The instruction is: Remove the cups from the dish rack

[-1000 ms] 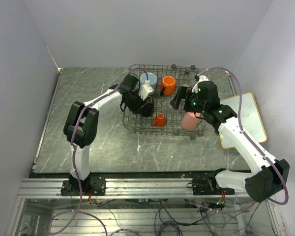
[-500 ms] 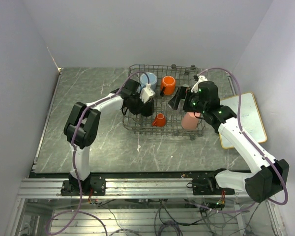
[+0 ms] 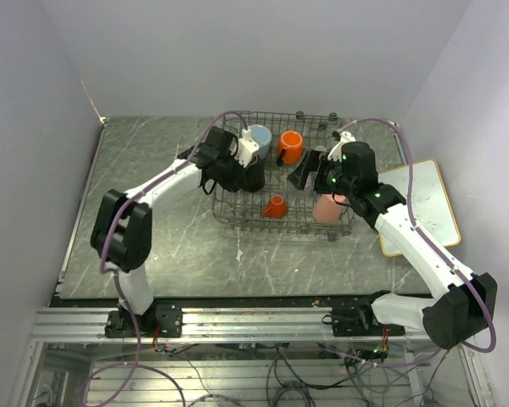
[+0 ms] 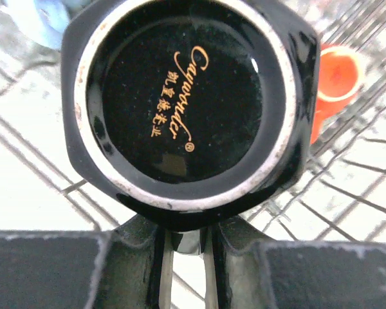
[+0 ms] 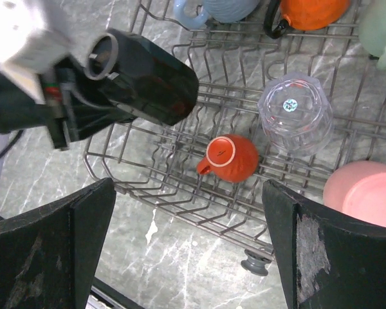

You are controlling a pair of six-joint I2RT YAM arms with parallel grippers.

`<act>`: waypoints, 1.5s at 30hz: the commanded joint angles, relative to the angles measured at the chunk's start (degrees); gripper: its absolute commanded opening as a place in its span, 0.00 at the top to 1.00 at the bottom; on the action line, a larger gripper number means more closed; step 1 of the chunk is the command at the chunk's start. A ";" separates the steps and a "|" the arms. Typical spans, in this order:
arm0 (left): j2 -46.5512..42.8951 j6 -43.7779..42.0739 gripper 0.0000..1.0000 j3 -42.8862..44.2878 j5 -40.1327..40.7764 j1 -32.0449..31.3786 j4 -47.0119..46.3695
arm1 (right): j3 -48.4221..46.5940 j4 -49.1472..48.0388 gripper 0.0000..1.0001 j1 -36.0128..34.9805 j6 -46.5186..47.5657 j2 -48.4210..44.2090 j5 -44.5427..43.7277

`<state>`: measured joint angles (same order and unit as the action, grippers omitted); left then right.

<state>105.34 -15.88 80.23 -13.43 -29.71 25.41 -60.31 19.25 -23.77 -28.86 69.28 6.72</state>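
Note:
The black mug (image 4: 186,103) fills the left wrist view bottom-first, and my left gripper (image 4: 188,248) is shut on its handle. From above, the black mug (image 3: 253,175) hangs tipped on its side over the left end of the grey wire dish rack (image 3: 280,227). My right gripper (image 5: 193,257) stands wide open above the right-middle part of the rack. Below it lie the tiny orange cup (image 5: 230,158), the upturned clear glass (image 5: 294,114) and the pink tumbler (image 5: 370,196). The light blue mug (image 3: 259,136) and the orange mug (image 3: 290,146) stand at the rack's back. The pale green cup (image 5: 383,26) shows at the edge.
A white board with a wooden frame (image 3: 428,203) lies right of the rack under the right arm. Grey marbled tabletop (image 3: 153,229) spreads left and in front of the rack. Walls close in at the back and both sides.
My left gripper has closed on the black mug's handle and raised it off the tines, with the left arm's elbow swinging left. The right gripper has barely moved.

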 commanded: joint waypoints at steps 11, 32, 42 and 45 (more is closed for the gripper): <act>-10.00 26.27 0.93 7.89 -25.42 14.15 3.67 | 7.12 -15.40 0.00 0.18 9.99 -2.45 8.54; -23.37 58.43 0.93 -6.96 -59.01 13.80 -22.92 | 18.96 -64.73 0.07 -9.43 27.06 -0.22 8.97; -24.91 61.79 0.93 -7.81 -61.28 9.62 -26.01 | 15.23 -67.42 0.17 -9.54 24.27 2.24 10.20; -25.26 61.77 0.93 -7.93 -61.73 9.59 -25.92 | 14.70 -66.58 0.24 -9.52 24.20 1.93 12.17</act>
<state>82.72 42.94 71.70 -70.63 -19.97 3.64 -43.88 -45.56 -33.12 -4.19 71.20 17.04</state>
